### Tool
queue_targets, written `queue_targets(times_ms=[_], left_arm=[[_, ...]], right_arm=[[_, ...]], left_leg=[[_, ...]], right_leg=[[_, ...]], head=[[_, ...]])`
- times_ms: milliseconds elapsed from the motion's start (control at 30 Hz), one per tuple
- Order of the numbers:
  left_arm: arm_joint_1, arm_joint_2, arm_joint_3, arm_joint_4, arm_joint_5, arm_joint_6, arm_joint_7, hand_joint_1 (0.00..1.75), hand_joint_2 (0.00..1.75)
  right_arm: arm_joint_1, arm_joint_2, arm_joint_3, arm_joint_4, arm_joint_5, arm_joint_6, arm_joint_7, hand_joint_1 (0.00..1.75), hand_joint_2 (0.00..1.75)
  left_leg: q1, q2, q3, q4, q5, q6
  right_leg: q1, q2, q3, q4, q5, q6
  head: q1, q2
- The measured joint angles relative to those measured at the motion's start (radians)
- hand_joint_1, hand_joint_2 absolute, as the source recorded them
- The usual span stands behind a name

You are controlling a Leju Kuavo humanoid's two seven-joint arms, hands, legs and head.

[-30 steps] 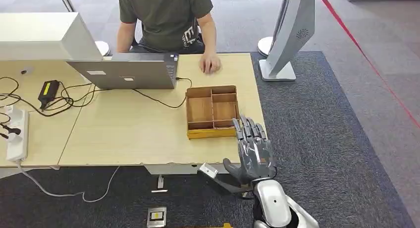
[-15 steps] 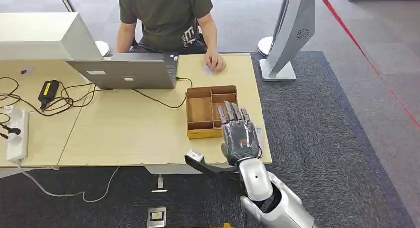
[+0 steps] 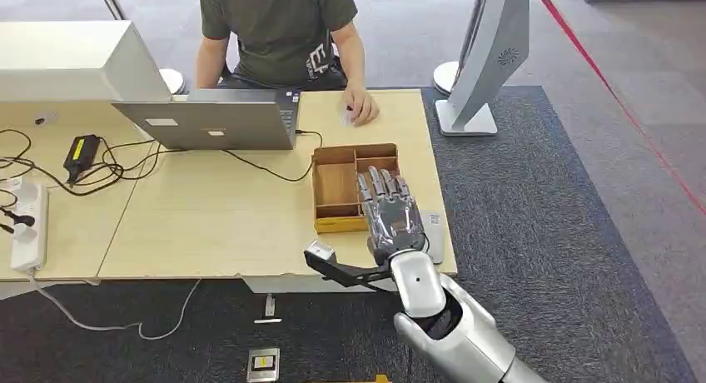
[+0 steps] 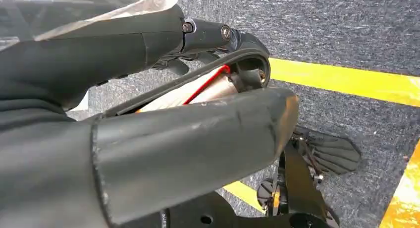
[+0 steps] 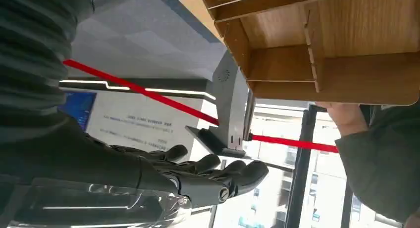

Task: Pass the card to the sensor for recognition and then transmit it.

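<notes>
My right hand [image 3: 387, 212] hovers flat over the right side of the wooden compartment tray [image 3: 337, 183], fingers stretched out and holding nothing. In the right wrist view its dark fingers [image 5: 198, 171] lie straight beside the tray [image 5: 341, 49]. A small pale flat piece [image 3: 433, 236], possibly the card, lies on the table by the right edge, just beside that hand and partly hidden by it. My left hand [image 4: 163, 89] hangs over the grey carpet, with nothing seen in it.
A person sits at the far side of the table [image 3: 216, 225], one hand [image 3: 360, 108] resting near the tray. A laptop [image 3: 212, 121], cables and a power strip [image 3: 27, 225] lie on the left. A tall white stand [image 3: 491, 50] is on the carpet beyond the table's right end.
My right hand has moved forward and left, from above the table's front edge to above the tray. The person's hand shifted slightly to the right.
</notes>
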Motion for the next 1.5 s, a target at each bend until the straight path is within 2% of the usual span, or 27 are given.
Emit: queue_targets(times_ms=[300, 500, 667, 1167, 1500], left_arm=[[0.000, 0.001, 0.000, 0.000, 0.000, 0.000, 0.000, 0.00, 0.00], [0.000, 0.003, -0.001, 0.000, -0.016, -0.011, -0.003, 0.00, 0.00], [0.000, 0.005, -0.002, 0.000, -0.023, -0.018, -0.003, 0.00, 0.00], [0.000, 0.014, -0.011, 0.000, -0.058, -0.039, -0.011, 0.00, 0.00], [-0.001, 0.017, -0.012, 0.000, -0.058, -0.038, -0.002, 0.00, 0.00]], right_arm=[[-0.002, 0.002, 0.003, 0.011, 0.000, 0.000, 0.000, 0.00, 1.75], [-0.021, 0.001, 0.003, 0.034, -0.014, 0.006, 0.032, 0.00, 1.75], [-0.052, 0.001, -0.005, 0.122, -0.034, -0.045, 0.039, 0.00, 1.75], [-0.079, -0.002, -0.036, 0.322, -0.049, -0.078, 0.049, 0.00, 1.75], [-0.079, 0.002, -0.047, 0.401, -0.050, -0.104, 0.032, 0.00, 1.75]], left_leg=[[0.000, 0.000, 0.000, 0.000, 0.000, 0.000], [0.000, 0.000, 0.000, 0.000, 0.000, 0.000], [0.000, 0.000, 0.000, 0.000, 0.000, 0.000], [0.000, 0.000, 0.000, 0.000, 0.000, 0.000], [0.000, 0.000, 0.000, 0.000, 0.000, 0.000]], right_leg=[[0.000, 0.000, 0.000, 0.000, 0.000, 0.000], [0.000, 0.000, 0.000, 0.000, 0.000, 0.000], [0.000, 0.000, 0.000, 0.000, 0.000, 0.000], [0.000, 0.000, 0.000, 0.000, 0.000, 0.000], [0.000, 0.000, 0.000, 0.000, 0.000, 0.000]], head=[[0.000, 0.000], [0.000, 0.000], [0.000, 0.000], [0.000, 0.000], [0.000, 0.000]])
